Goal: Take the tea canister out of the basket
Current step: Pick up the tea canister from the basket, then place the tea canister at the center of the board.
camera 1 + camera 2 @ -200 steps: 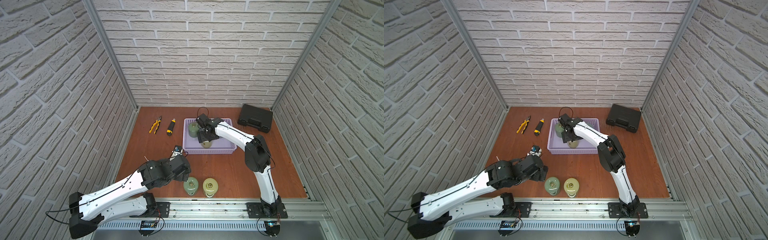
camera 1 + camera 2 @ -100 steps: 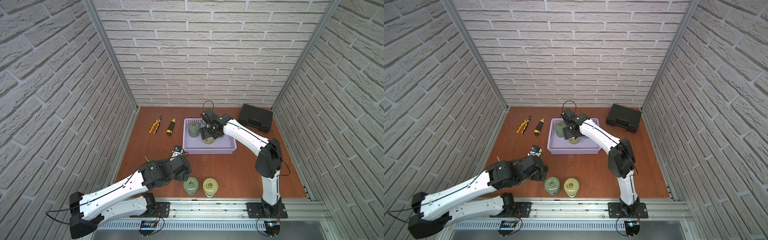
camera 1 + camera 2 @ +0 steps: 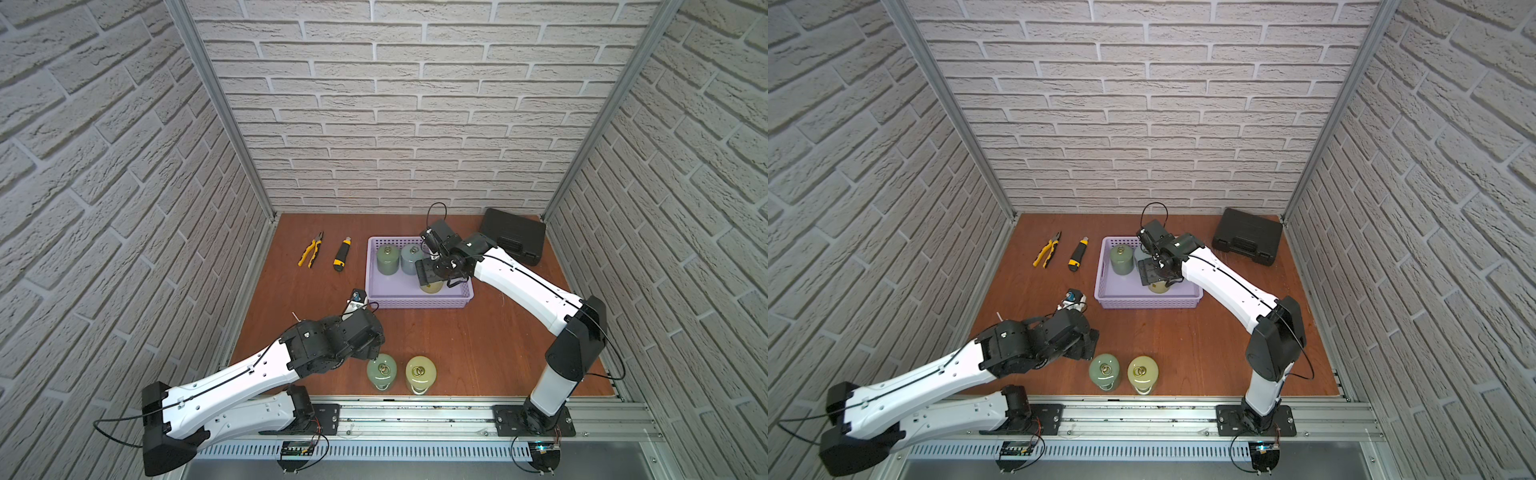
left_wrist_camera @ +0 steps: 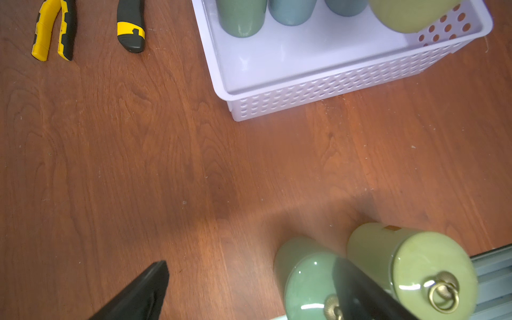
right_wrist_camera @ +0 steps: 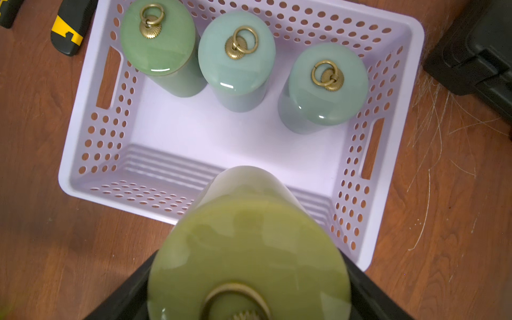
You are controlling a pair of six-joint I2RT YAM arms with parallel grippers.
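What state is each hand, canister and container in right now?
Right hand: shut on olive canister.
Olive canister: lifted, over basket.
Left hand: open, empty.
Basket canisters: three, upright, lidded.
Table canisters: two, upright, lidded.
Case: closed.
Pliers: jaws closed.
Knife: blade unclear.

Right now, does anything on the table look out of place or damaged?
Nothing spilled or toppled. Only oddity: pale hair-like streaks on the table beside the basket, near the black case; scratches or fibres, I cannot tell.

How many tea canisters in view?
6: three canisters in the basket's far row, one yellow-green canister held in the right jaws over it, two on the table in front.
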